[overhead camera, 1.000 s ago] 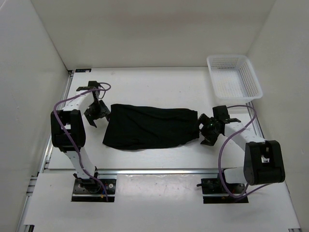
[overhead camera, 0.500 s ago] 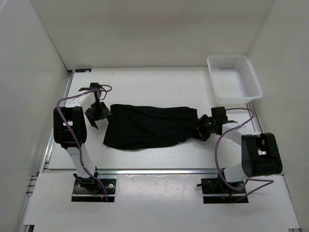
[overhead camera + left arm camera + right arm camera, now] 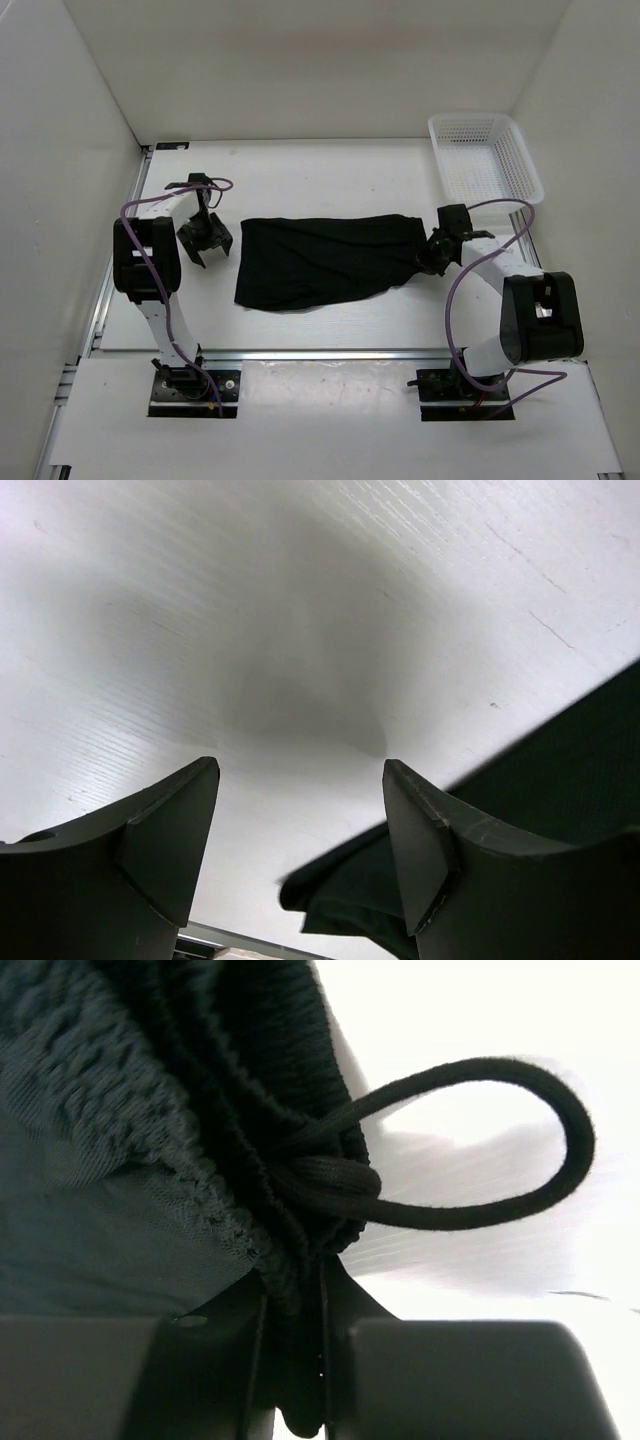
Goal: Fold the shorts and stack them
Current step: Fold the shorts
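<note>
The black shorts (image 3: 325, 262) lie spread flat across the middle of the table. My right gripper (image 3: 436, 250) is at their right end, shut on the bunched waistband. In the right wrist view the ribbed waistband (image 3: 250, 1130) is pinched in my right gripper (image 3: 295, 1280), and a loop of drawstring (image 3: 560, 1130) hangs off to the right. My left gripper (image 3: 205, 240) stands open just left of the shorts, a small gap away from the hem. Nothing lies between the fingers (image 3: 175, 835) of my left gripper (image 3: 300, 815); a corner of the shorts (image 3: 345, 900) shows by the right finger.
A white mesh basket (image 3: 486, 158) stands at the back right corner, just behind the right arm. White walls close in the table on the left, back and right. An aluminium rail (image 3: 300, 352) runs along the near edge.
My right gripper has shut on the waistband and drawn the shorts to the right and slightly back, off from the left gripper. The left gripper has barely moved and stays open.
</note>
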Action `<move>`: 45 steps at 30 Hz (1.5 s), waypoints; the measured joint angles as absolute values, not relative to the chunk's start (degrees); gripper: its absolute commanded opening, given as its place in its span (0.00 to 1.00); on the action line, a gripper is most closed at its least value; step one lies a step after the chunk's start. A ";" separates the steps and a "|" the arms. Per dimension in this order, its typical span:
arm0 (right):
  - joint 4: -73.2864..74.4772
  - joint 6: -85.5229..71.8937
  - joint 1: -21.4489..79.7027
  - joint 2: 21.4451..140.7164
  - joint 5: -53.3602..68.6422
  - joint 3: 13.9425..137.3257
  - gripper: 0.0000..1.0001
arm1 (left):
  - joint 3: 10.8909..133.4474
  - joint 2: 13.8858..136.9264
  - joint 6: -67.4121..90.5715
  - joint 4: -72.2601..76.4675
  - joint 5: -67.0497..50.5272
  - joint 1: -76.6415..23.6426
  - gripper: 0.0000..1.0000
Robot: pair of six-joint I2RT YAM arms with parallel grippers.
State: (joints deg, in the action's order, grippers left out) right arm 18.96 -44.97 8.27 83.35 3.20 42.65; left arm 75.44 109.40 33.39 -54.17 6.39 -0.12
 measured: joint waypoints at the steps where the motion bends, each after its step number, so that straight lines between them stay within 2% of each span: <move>1: 20.32 -43.79 8.27 83.35 1.96 43.81 0.00 | 75.44 109.40 33.43 -54.13 6.31 -0.12 0.78; 9: 30.98 -33.95 11.53 83.35 -8.12 55.55 0.00 | 75.07 110.17 33.85 -53.47 4.47 -0.95 0.78; 21: 42.37 -28.36 32.38 85.54 -22.35 73.25 0.00 | 74.59 111.20 34.81 -53.12 1.13 -4.47 0.75; 25: 46.02 -28.34 41.36 91.05 -26.35 81.32 0.00 | 74.50 111.20 34.96 -53.19 0.97 -4.67 0.75; 34: 51.44 -28.03 60.40 111.90 -34.52 106.15 0.00 | 74.28 110.21 35.22 -54.30 0.58 -3.75 0.78; 39: 52.56 -27.38 64.53 120.42 -35.44 113.58 0.00 | 75.85 107.20 36.69 -59.05 2.15 0.12 0.78; 45: 53.10 -26.87 64.93 124.27 -35.38 115.00 0.00 | 78.11 102.04 38.22 -61.89 3.64 4.12 0.78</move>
State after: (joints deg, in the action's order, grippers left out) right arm 53.10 -26.87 64.93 124.27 -35.38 115.00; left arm 78.11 102.04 38.22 -61.89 3.64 4.12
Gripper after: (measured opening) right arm 0.211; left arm 0.777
